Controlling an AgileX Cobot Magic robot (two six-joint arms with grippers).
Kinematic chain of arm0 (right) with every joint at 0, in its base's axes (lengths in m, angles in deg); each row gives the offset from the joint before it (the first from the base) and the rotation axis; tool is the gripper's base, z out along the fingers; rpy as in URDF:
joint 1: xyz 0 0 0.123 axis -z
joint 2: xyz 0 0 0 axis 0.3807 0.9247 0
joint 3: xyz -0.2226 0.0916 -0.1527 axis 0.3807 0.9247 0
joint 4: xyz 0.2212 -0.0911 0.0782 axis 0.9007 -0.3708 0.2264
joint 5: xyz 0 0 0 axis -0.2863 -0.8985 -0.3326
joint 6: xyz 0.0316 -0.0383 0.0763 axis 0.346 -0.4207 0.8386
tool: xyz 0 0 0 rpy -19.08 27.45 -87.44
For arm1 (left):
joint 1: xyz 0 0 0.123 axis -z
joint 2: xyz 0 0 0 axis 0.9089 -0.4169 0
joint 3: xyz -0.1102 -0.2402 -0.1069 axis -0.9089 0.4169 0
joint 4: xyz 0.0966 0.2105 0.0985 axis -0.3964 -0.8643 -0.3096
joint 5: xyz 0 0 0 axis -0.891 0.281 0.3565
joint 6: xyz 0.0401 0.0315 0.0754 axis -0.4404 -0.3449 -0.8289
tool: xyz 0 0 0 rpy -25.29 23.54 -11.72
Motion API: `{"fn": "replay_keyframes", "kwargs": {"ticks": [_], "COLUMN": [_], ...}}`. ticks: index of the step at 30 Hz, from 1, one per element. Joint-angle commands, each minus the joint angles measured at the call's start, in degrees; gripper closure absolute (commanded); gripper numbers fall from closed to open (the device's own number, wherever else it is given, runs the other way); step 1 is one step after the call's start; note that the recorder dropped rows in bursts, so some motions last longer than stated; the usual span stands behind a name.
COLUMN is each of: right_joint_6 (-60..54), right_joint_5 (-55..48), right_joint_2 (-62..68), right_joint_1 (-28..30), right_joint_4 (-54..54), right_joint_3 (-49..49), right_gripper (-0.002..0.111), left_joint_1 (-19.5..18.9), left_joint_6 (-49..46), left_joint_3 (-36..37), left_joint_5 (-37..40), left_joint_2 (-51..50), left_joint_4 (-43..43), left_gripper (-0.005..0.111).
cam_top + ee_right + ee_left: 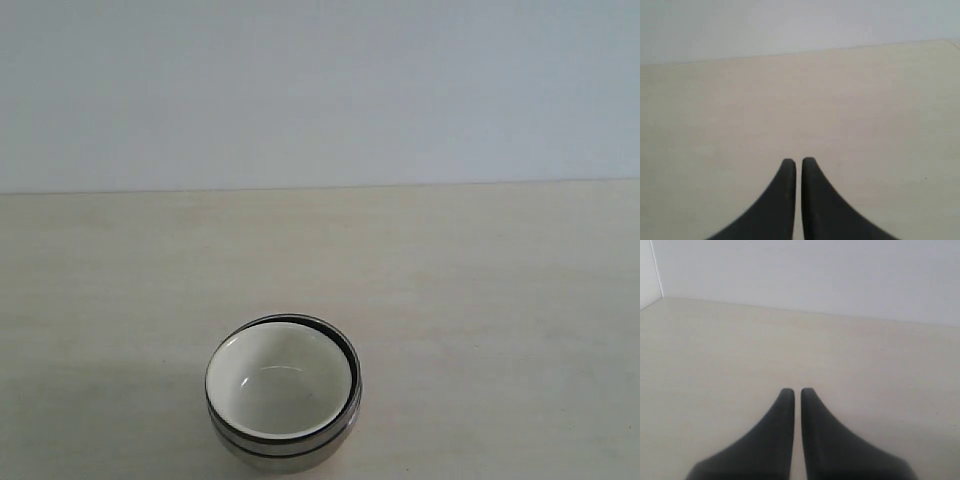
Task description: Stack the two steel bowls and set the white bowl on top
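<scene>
Right claw [798,162] closed; glossy white bowl [280,385] nests in steel bowls [290,452].

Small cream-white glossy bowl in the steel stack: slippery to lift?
The small cream-white glossy bowl looks rigid and probably slippery, given its shiny glaze. Sitting off-centre in the shiny steel bowls, it may slide or rattle if nudged.

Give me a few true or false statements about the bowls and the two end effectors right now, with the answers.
1. The white bowl sits nested inside the steel bowls. True.
2. The left end effector holds a bowl. False: it is shut on nothing, above the table.
3. The right end effector is shut. True.
4. The white bowl is upside down. False: it opens upward.
</scene>
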Motion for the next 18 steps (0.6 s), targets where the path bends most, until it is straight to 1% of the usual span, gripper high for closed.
{"fn": "replay_keyframes", "kwargs": {"ticks": [1,18], "right_joint_6": [-4.2,-3.7], "right_joint_5": [-0.7,-0.7], "right_joint_2": [-0.4,-0.4], "right_joint_1": [0.3,0.3], "right_joint_4": [-0.7,-0.9], "right_joint_3": [0.0,0.0], "right_gripper": [0.108,0.108], "left_joint_1": [-0.2,-0.2], "left_joint_6": [0.4,0.4], "left_joint_3": [0.2,0.2], "left_joint_5": [-0.1,-0.1], "left_joint_2": [0.1,0.1], "left_joint_4": [-0.1,-0.1], "left_gripper": [0.102,0.102]}}
